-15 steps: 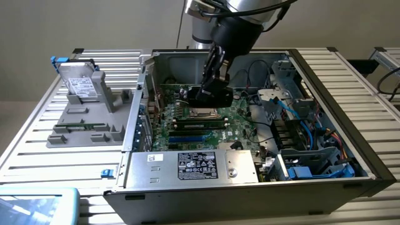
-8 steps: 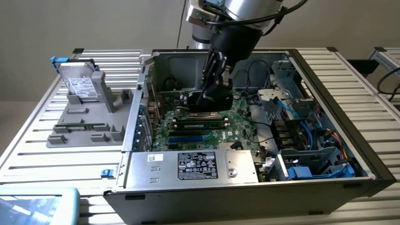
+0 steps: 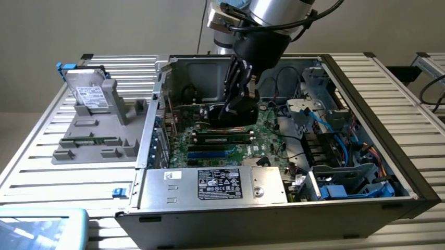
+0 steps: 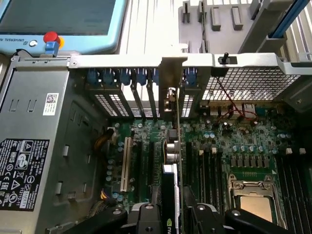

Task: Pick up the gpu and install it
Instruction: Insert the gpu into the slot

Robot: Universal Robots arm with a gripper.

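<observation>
The gpu (image 4: 171, 178) shows edge-on in the wrist view, upright over the expansion slots of the green motherboard (image 4: 219, 141). Its silver end bracket (image 4: 171, 80) sits against the case's rear slot openings. My gripper (image 4: 171, 217) is shut on the card, one black finger (image 4: 146, 217) on each side. In the exterior view my gripper (image 3: 236, 104) reaches down into the open computer case (image 3: 368, 125), with the dark gpu (image 3: 232, 115) in it just above the motherboard (image 3: 230, 148). Whether the card's edge is in a slot I cannot tell.
A power supply (image 3: 215, 185) fills the case's near side. Drive cage and blue cables (image 3: 341, 172) lie at the exterior view's right. A silver hard drive (image 3: 90, 94) stands on a grey fixture (image 3: 97, 138) at the left. A teach pendant (image 3: 41, 229) lies nearby. The CPU socket (image 4: 253, 195) is close to the card.
</observation>
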